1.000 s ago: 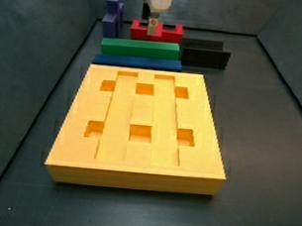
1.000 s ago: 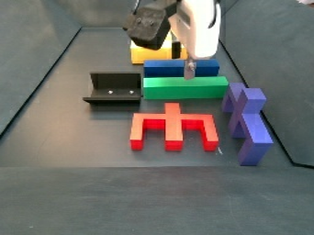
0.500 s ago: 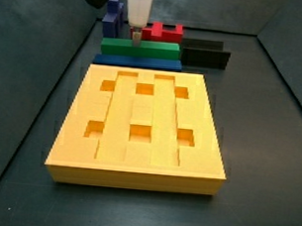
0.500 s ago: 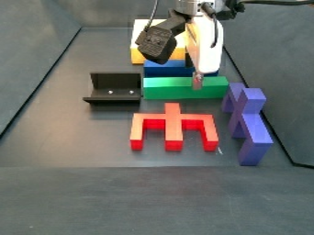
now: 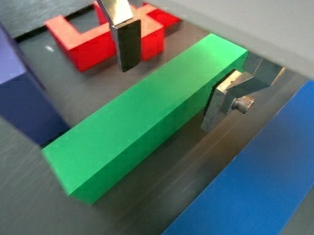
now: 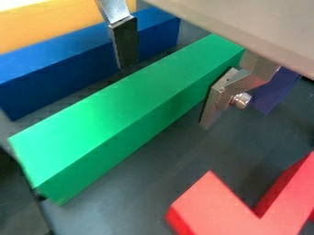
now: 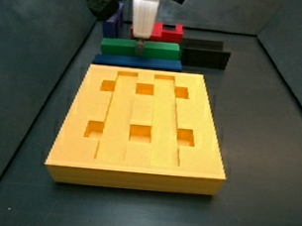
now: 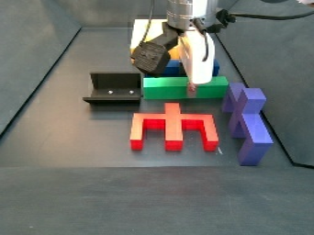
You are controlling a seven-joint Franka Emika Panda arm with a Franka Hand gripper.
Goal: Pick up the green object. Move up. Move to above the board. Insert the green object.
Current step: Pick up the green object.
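The tool [image 5: 178, 69] stood over the middle of the green bar [image 5: 141, 124] with its two silver fingers spread, one on each long side; neither finger could be confirmed as touching the bar. Both wrist views showed this straddle [image 6: 172, 73]; in a side view the tool [image 8: 194, 89] appeared only as a white body lowered onto the green bar [image 8: 185, 87]. A side view showed the yellow-orange board [image 7: 142, 124] whole, with six square recesses, lying just in front of the green bar [image 7: 137, 47] on the dark surface [image 7: 272, 126]; the opposite side view showed only a sliver of it behind the arm. One blue bar [image 8: 178, 67] lay beside the green bar; one red notched block [image 8: 174, 128], one purple block [image 8: 247, 122] and one fixture [image 8: 112, 88] stood nearby.
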